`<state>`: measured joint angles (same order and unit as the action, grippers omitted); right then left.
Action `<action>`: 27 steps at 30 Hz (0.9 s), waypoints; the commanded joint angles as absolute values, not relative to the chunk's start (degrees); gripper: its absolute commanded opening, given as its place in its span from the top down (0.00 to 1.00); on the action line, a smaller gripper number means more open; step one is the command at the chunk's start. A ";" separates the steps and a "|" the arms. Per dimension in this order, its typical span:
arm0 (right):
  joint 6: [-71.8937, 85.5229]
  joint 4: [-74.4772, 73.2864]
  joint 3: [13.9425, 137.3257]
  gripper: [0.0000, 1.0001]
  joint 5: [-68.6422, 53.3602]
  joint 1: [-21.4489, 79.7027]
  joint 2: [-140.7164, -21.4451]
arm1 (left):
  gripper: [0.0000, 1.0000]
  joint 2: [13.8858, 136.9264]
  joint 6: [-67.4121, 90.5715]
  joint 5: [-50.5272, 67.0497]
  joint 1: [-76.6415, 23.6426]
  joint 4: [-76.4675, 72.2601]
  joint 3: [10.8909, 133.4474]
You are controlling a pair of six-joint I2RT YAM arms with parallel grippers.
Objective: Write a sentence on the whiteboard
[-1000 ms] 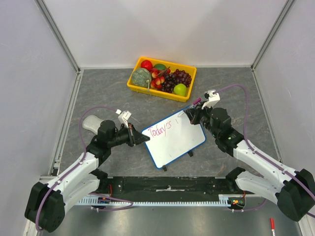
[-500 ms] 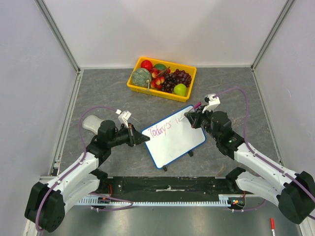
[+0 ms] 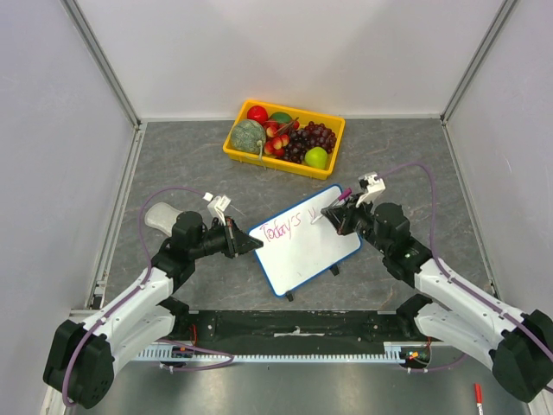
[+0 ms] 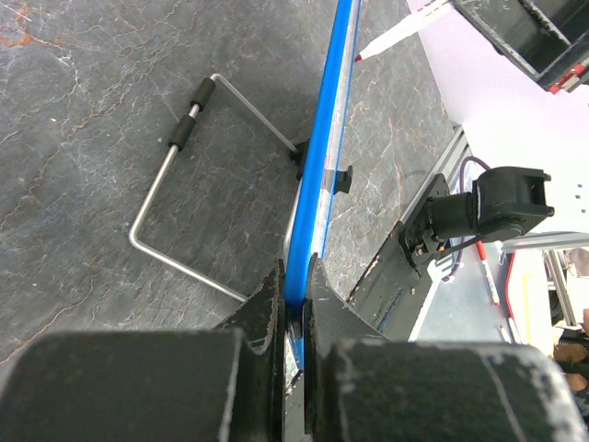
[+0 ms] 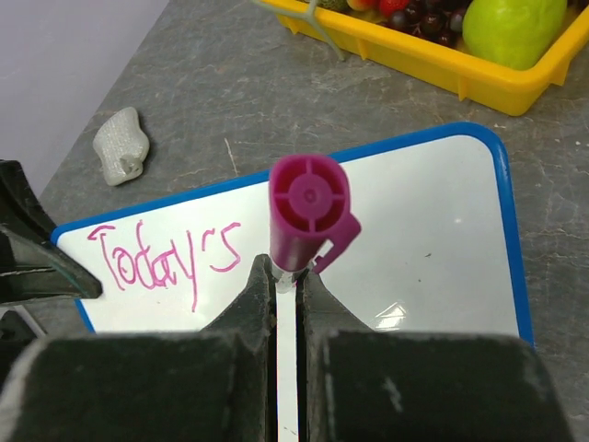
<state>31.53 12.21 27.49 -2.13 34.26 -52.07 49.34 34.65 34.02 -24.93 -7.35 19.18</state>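
Whiteboard [image 3: 304, 251] mid-table in the overhead view, turned askew between the two arms, its far right corner close to the yellow fruit basket [image 3: 276, 164] at the far side. Left gripper [image 3: 251, 245] clamped on its left corner. At the far right corner, right gripper [image 3: 339, 216] pinched narrow around a pink-capped marker [image 3: 344, 195]. Sentence [image 3: 285, 229] in pink along the upper part of the board: "Today's" plus a further stroke just left of the marker's tip. Grey lump [image 3: 160, 216] on the table [image 3: 199, 156] beside the left arm. Left wrist view: board edge-on, blue rim nipped between the closed fingers [image 4: 262, 304], face and writing hidden. Seen only here, a wire stand [image 4: 175, 203] attached at the rim and spread over the grey table, and the marker's reddish tip just beside the rim, contact not clear. Right wrist view: straight down onto the marker's magenta cap, barrel gripped tight between the fingers [image 5: 244, 304], tip hidden behind them. "Today's" plainly legible left of the marker, bare white to its right, basket with a green fruit [image 5: 511, 28] beyond the board's far edge.
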 commanded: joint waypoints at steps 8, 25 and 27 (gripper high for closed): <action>29.71 10.29 33.22 1.00 -2.21 34.10 -48.16 | 0.98 51.06 26.28 28.30 -25.75 2.02 18.46; 27.51 13.62 35.24 1.00 6.50 32.87 -54.93 | 0.98 51.59 26.10 27.25 -26.89 2.81 18.55; 27.86 14.41 34.81 1.00 7.12 32.78 -55.02 | 0.98 51.77 26.02 27.16 -26.98 2.90 18.63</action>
